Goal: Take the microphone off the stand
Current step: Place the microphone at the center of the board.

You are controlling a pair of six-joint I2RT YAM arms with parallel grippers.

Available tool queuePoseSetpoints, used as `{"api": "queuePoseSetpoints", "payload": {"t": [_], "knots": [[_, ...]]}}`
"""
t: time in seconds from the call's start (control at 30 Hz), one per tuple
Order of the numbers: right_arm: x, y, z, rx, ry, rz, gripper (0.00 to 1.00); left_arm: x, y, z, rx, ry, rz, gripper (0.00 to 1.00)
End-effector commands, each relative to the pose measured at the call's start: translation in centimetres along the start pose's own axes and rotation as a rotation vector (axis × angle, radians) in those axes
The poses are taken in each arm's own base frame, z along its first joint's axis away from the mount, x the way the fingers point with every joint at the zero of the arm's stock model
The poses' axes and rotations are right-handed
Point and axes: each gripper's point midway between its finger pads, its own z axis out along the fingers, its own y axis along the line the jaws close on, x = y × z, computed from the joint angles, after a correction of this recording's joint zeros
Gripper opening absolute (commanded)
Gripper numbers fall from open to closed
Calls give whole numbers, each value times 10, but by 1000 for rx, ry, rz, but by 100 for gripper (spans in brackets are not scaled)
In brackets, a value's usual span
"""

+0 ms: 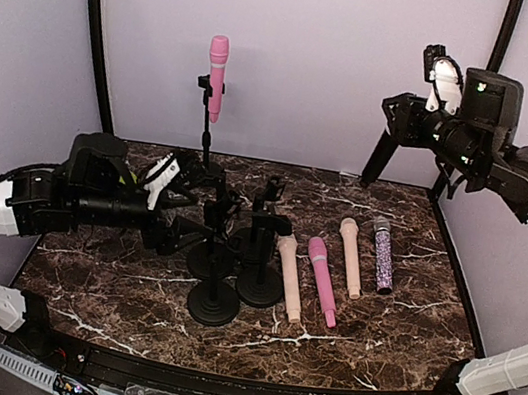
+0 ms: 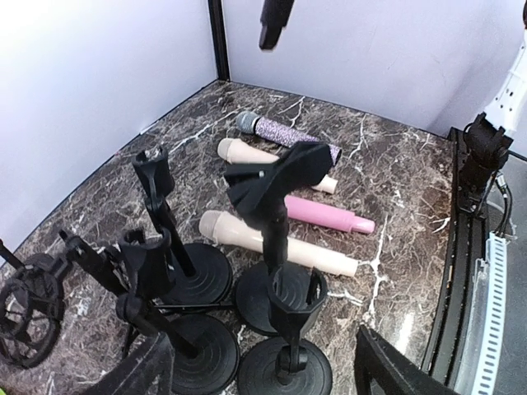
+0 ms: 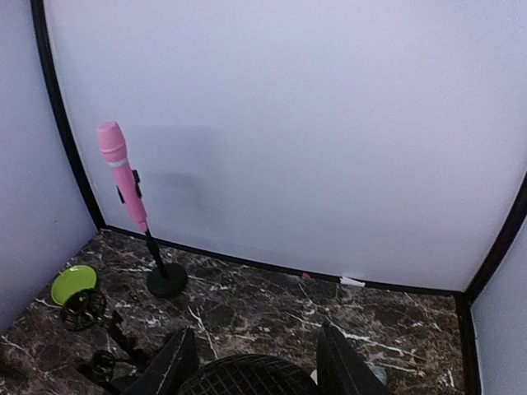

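A pink microphone (image 1: 215,76) stands upright in the clip of a tall stand (image 1: 203,137) at the back left; the right wrist view shows the pink microphone (image 3: 121,174) there too. My right gripper (image 1: 394,128) is raised at the upper right, shut on a black microphone (image 1: 380,161) that hangs down in the air. Its mesh head (image 3: 247,377) fills the gap between the fingers. My left gripper (image 1: 179,219) is low at the left, open, its fingers either side of an empty stand (image 2: 298,304) without touching it.
Several empty black stands (image 1: 214,303) cluster mid-table. To their right lie a beige microphone (image 1: 289,278), a pink one (image 1: 322,280), another beige one (image 1: 350,258) and a glittery one (image 1: 382,255). A green dish (image 3: 72,284) and a black shock mount (image 3: 82,309) sit at the far left.
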Motion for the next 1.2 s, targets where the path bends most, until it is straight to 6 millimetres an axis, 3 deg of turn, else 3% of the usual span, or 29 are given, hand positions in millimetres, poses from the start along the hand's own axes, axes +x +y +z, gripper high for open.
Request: {"api": "queuePoseSetpoints", "payload": {"t": [0.0,0.03,0.2,0.27,0.33,0.6,0.93,1.17], "knots": [[56,-27,19,88,216,-33,19,-24,39,-25,-61,39,-58,78],[72,-27,26,84,275,-39,19,-29,44,-30,-46,48,-70,79],[145,-16,40,29,513,-46,18,-22,124,-41,-224,98,-148,79],[171,-10,44,4,584,-41,17,-17,145,-43,-276,98,-184,79],[191,-7,46,-2,642,-44,17,-11,153,-42,-307,109,-181,79],[256,1,64,-2,831,-20,19,34,155,-36,-349,160,-146,79],[311,-11,106,1,934,97,25,39,148,-33,-312,158,-152,80],[340,-25,147,-5,924,212,28,39,145,-33,-300,149,-150,80]]}}
